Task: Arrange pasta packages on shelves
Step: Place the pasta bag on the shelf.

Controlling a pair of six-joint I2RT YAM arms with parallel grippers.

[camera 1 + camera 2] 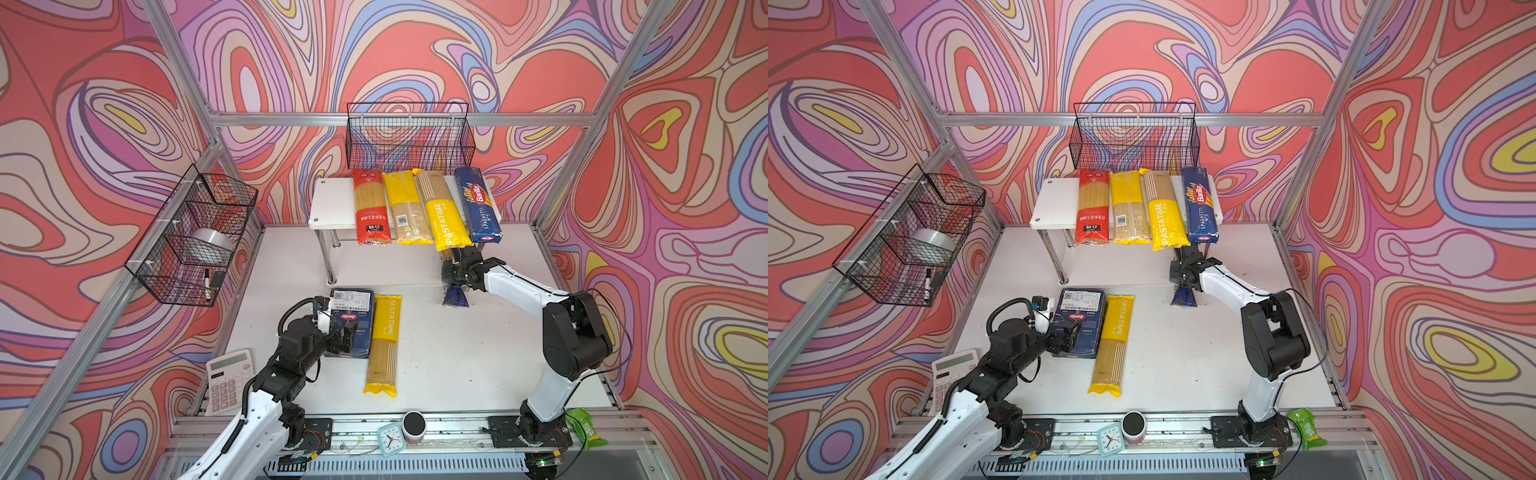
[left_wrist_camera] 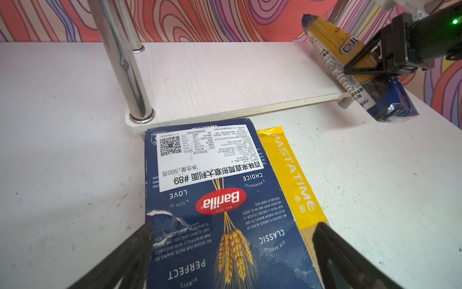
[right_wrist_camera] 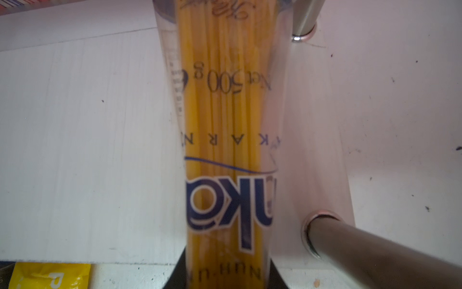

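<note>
The white shelves (image 1: 332,203) hold a red pack (image 1: 372,208), two yellow packs (image 1: 407,208) (image 1: 444,216) and a slim blue Barilla box (image 1: 478,205) on the top board. My right gripper (image 3: 225,275) is shut on a clear spaghetti pack (image 3: 225,112) with a dark blue end (image 1: 456,297). That pack points in over the lower board (image 2: 225,75), beside a chrome leg (image 3: 362,247). My left gripper (image 2: 232,230) is open, its fingers (image 2: 140,250) well above the wide Barilla box (image 1: 353,316) lying flat on the table. A yellow PASTATIME pack (image 1: 384,345) lies against that box.
A black wire basket (image 1: 409,137) hangs above the shelves and another (image 1: 195,237), holding a tape roll, on the left wall. A calculator (image 1: 228,378), a small clock (image 1: 390,440), a cup (image 1: 414,426) and a green snack packet (image 1: 584,428) sit along the front edge.
</note>
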